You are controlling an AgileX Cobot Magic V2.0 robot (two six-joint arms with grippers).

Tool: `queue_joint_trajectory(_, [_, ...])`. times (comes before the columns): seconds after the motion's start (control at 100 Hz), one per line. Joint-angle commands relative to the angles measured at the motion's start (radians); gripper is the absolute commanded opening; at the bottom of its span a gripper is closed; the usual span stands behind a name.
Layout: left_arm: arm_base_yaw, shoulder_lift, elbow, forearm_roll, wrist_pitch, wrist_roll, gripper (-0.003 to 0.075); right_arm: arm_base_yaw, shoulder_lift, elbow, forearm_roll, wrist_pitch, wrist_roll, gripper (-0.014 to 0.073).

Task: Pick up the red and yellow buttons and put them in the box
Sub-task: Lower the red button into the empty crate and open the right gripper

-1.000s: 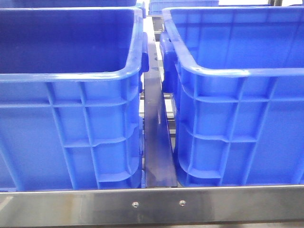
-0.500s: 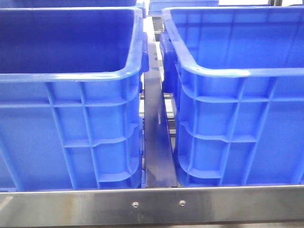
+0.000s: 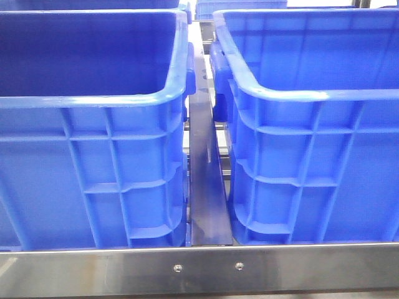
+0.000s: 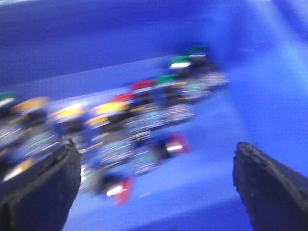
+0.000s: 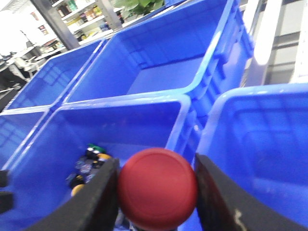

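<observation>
Red button [image 5: 157,188] was held clamped in right gripper [image 5: 156,192], above crate rims; box [image 5: 269,144] beside it. Left gripper [image 4: 154,185] was spread, empty, over blurred button pile [image 4: 125,125]. Release judged best delayed until cap is carried over box interior.

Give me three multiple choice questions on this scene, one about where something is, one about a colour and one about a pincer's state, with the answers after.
1. Where does the pile of push buttons lie?
A. on the metal rail
B. on the floor of a blue crate
C. on a shelf

2. What colour is the button cap in the right pincer?
A. red
B. green
C. white

3. What state is the left pincer in?
A. shut on a button
B. open, holding nothing
C. out of view

Answers: 1 B, blue walls surround the pile in the left wrist view. 2 A, a red cap sits between the fingers. 3 B, its fingers stand wide apart.
</observation>
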Motion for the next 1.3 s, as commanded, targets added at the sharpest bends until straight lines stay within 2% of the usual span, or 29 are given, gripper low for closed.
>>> queue_joint_trajectory(0.0, [0.090,-0.080,0.025,0.009,-0.074,-0.012,0.0600,-0.004,-0.022,-0.034,0.023,-0.052,-0.045,0.0216])
queue_joint_trajectory(0.16, [0.235,-0.197,0.108,0.014,-0.093,-0.012,0.0600,-0.004,-0.022,-0.034,0.021,-0.125,-0.119,0.0216])
queue_joint_trajectory(0.26, [0.266,-0.252,0.149,0.021,-0.130,-0.012,0.0593,-0.004,-0.020,-0.034,0.021,-0.200,-0.171,0.0216])
queue_joint_trajectory(0.33, [0.270,-0.279,0.163,0.026,-0.153,-0.012,0.0553,-0.004,-0.018,-0.033,0.021,-0.265,-0.203,0.0216])
queue_joint_trajectory(0.45, [0.270,-0.289,0.164,0.032,-0.156,-0.012,0.0396,-0.004,0.007,-0.033,0.021,-0.360,-0.263,0.0216])
queue_joint_trajectory(0.46, [0.270,-0.289,0.164,0.032,-0.156,-0.012,0.0358,-0.004,0.011,-0.033,0.021,-0.360,-0.268,0.0216])
queue_joint_trajectory(0.52, [0.270,-0.289,0.164,0.037,-0.156,-0.012,0.0258,-0.004,0.036,-0.033,0.021,-0.392,-0.303,0.0216])
queue_joint_trajectory(0.65, [0.270,-0.289,0.164,0.048,-0.157,-0.012,-0.0018,-0.004,0.121,-0.033,0.021,-0.418,-0.335,0.0216])
queue_joint_trajectory(0.89, [0.270,-0.289,0.164,0.049,-0.157,-0.012,-0.0019,-0.004,0.298,-0.040,-0.016,-0.540,-0.335,0.0216])
queue_joint_trajectory(1.29, [0.270,-0.289,0.164,0.049,-0.157,-0.012,-0.0019,-0.004,0.564,-0.209,-0.057,-0.535,-0.335,0.0216])
